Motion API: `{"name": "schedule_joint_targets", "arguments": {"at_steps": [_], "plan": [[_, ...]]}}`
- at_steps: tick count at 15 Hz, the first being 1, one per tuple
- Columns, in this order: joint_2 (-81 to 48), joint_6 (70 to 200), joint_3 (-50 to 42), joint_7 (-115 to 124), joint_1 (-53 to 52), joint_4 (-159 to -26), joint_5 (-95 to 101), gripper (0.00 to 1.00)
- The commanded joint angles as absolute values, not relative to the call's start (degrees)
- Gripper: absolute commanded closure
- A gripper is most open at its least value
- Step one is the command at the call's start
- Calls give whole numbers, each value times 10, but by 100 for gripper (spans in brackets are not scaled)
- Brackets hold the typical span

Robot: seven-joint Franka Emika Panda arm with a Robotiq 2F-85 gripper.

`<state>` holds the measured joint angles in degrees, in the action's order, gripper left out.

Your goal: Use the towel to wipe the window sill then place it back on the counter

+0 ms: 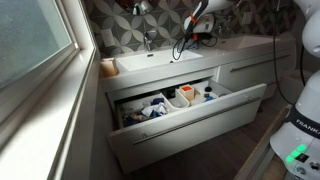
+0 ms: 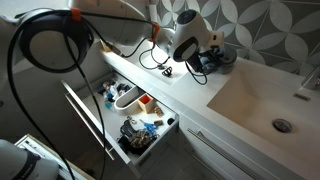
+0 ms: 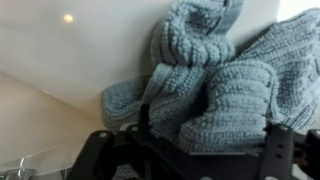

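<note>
Gripper point(image 3: 188, 145) — jaws spread wide, gripping nothing.
Towel point(image 3: 215, 90) — grey-blue knit, bunched, directly ahead of the fingers and partly between them; whether they touch cannot be told.
Counter point(image 1: 250, 45) — white, beneath hand and towel.
Sink point(image 1: 150, 62) — farther along the counter.
Drawer point(image 1: 190, 105) — below the counter, pulled open, cluttered.
Window sill point(image 1: 60, 110) — farthest from the hand.

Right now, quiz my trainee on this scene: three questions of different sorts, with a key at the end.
1. True or false: the drawer under the sink is shut.
2. Multiple choice: in the wrist view, the towel is A) red cloth, B) blue-grey knit, C) white paper.
3. Fill in: the gripper at the towel is ___ (open or shut).
Key: 1 false; 2 B; 3 open.
</note>
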<state>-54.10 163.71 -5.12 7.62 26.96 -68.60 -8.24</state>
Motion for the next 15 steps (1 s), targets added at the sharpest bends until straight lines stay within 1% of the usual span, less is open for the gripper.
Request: {"name": "schedule_joint_targets", "arguments": {"at_steps": [1, 3, 5, 6, 8, 9, 11, 13, 15], "plan": [[-583, 1630, -11, 31, 293, -621, -108, 41], [-586, 1619, -1, 26, 299, -608, -114, 56], [-584, 1608, 1, 30, 302, -603, -121, 68], [-576, 1601, 0, 51, 303, -611, -111, 75], [-558, 1578, -3, 65, 303, -624, -114, 87], [-546, 1573, -2, 71, 304, -633, -117, 88], [-514, 1565, 10, 79, 311, -656, -127, 95], [-470, 1576, 39, 66, 326, -692, -153, 93], [-425, 1588, 72, 50, 347, -727, -181, 93]]}}
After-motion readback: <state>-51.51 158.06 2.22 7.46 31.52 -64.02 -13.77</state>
